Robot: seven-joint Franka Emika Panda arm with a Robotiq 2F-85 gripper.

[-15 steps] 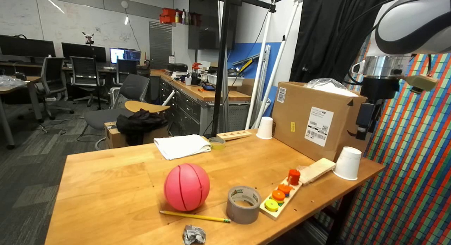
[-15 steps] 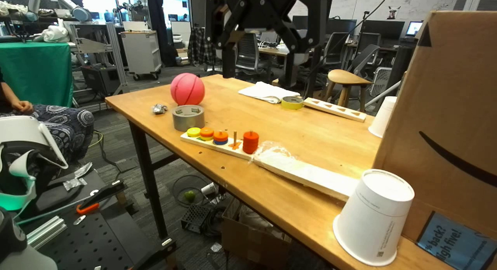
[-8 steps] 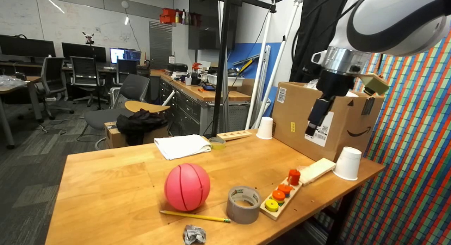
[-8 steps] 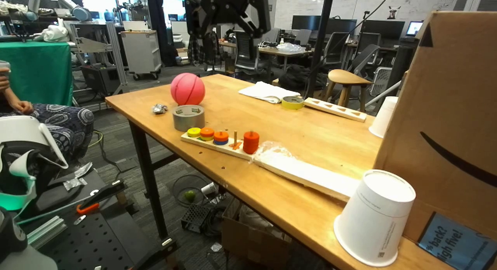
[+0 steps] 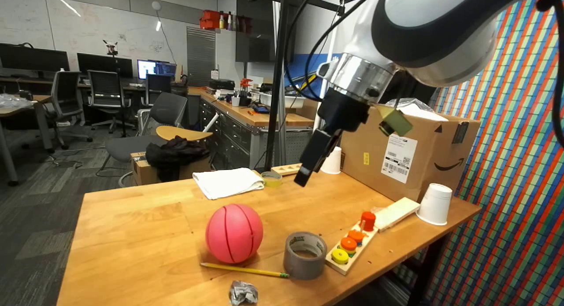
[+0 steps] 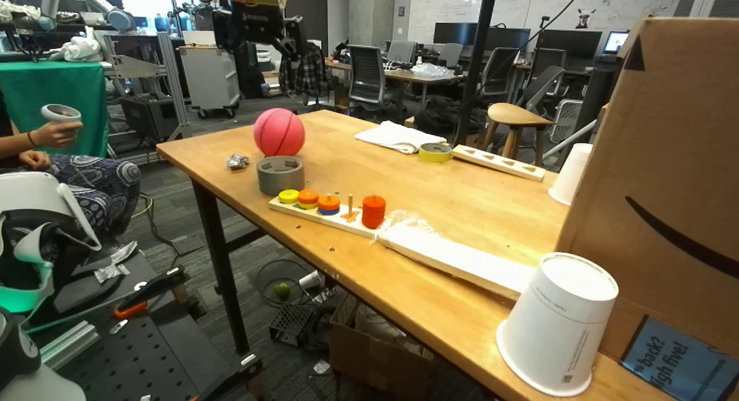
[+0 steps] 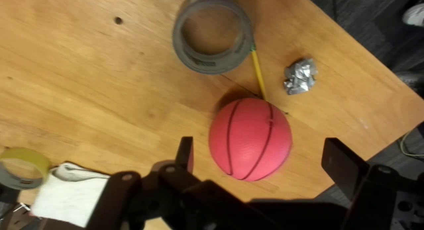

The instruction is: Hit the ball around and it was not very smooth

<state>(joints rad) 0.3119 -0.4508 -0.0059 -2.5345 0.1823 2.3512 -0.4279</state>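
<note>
The pinkish-red ball [image 5: 234, 233] with thin dark lines rests on the wooden table; it also shows in an exterior view [image 6: 279, 132] and in the wrist view [image 7: 250, 139]. My gripper [image 5: 302, 178] hangs tilted in the air above the table, apart from the ball. In the wrist view the gripper [image 7: 259, 146] is open, its two fingertips wide apart, with the ball showing between and beyond them. Nothing is held. The grey-brown tape roll [image 5: 305, 256] stands near the ball, with the yellow pencil [image 5: 244, 270] lying between them.
Crumpled foil [image 5: 243, 293] lies near the table edge. A peg toy with colored rings [image 5: 348, 248] and a wooden board [image 5: 396, 213] lie beyond the tape roll. A white cloth [image 5: 228, 183], a yellow tape roll [image 5: 271, 179], paper cups [image 5: 435, 204] and a large cardboard box [image 5: 374, 152] stand around.
The arm and gripper have swung across the table toward the ball's side and become more tilted. The ball and other table things have not visibly moved. A seated person's hand holding a white controller has risen.
</note>
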